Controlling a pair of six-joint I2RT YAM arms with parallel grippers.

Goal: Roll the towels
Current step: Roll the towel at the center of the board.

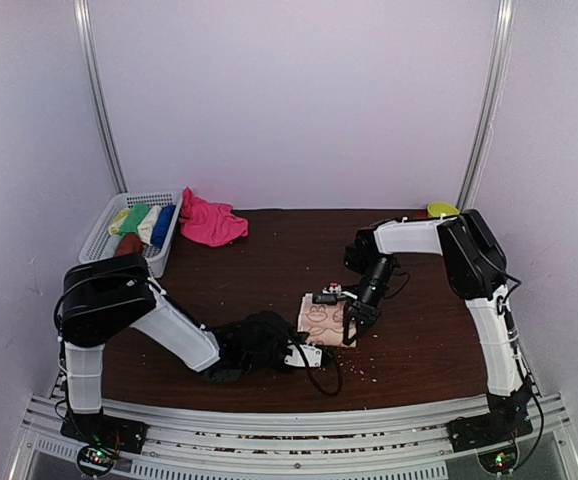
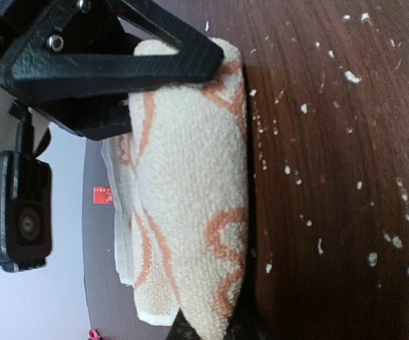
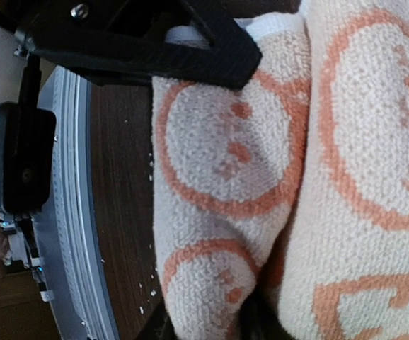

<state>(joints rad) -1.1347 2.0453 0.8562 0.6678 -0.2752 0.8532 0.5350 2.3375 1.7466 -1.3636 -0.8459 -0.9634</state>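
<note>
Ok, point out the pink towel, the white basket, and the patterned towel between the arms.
pink towel [image 1: 211, 222], top external view, middle of the crumpled heap.
white basket [image 1: 99, 230], top external view, its left wall.
patterned towel [image 1: 319, 320], top external view, its upper face.

Left arm [image 1: 174, 335] and right arm [image 1: 409, 237] flank the peach towel [image 1: 321, 318]; table [image 1: 269, 260] beyond lies open.

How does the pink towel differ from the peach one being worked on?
The pink towel is plain; the peach towel carries orange ring patterns. The pink towel lies crumpled and loose beside the basket, untouched; the peach towel is a compact bundle, held in the fingers of the left gripper, with the right gripper against it. Both are cloths on the table.
</note>
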